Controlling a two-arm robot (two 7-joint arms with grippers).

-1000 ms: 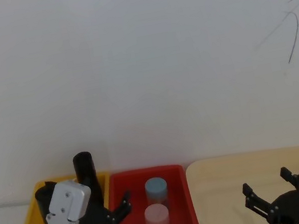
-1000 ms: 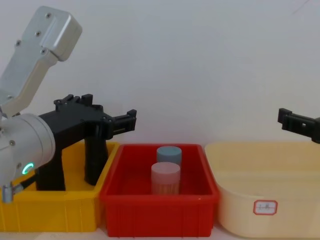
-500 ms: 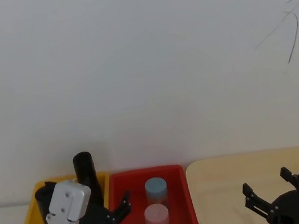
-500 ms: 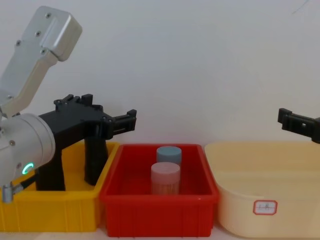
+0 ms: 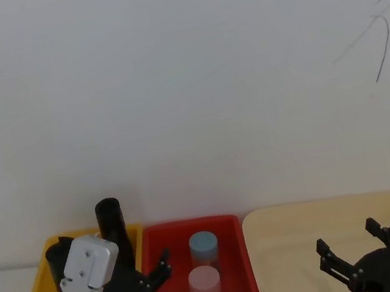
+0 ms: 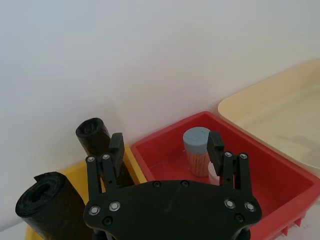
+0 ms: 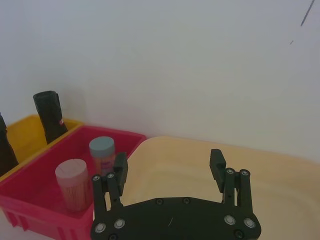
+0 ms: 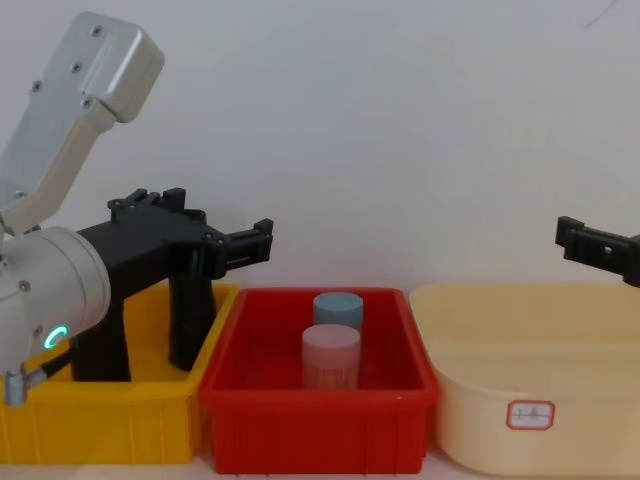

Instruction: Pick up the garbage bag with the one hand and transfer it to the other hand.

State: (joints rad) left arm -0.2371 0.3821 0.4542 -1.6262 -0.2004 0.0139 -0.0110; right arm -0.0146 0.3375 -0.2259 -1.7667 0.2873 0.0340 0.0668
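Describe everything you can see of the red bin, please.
The red bin is a glossy plastic rectangular tray, sitting level between the yellow bin and the beige tub. Two jars stand upright inside: a blue-lidded jar behind a pink-lidded jar. The left gripper, jaws open, hovers above its left side.

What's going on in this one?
Nothing is held yet. The left gripper hovers open above where the yellow bin meets the red bin. The garbage bag stands upright in the yellow bin beside a slimmer black roll. The right gripper hangs open over the cream tub.
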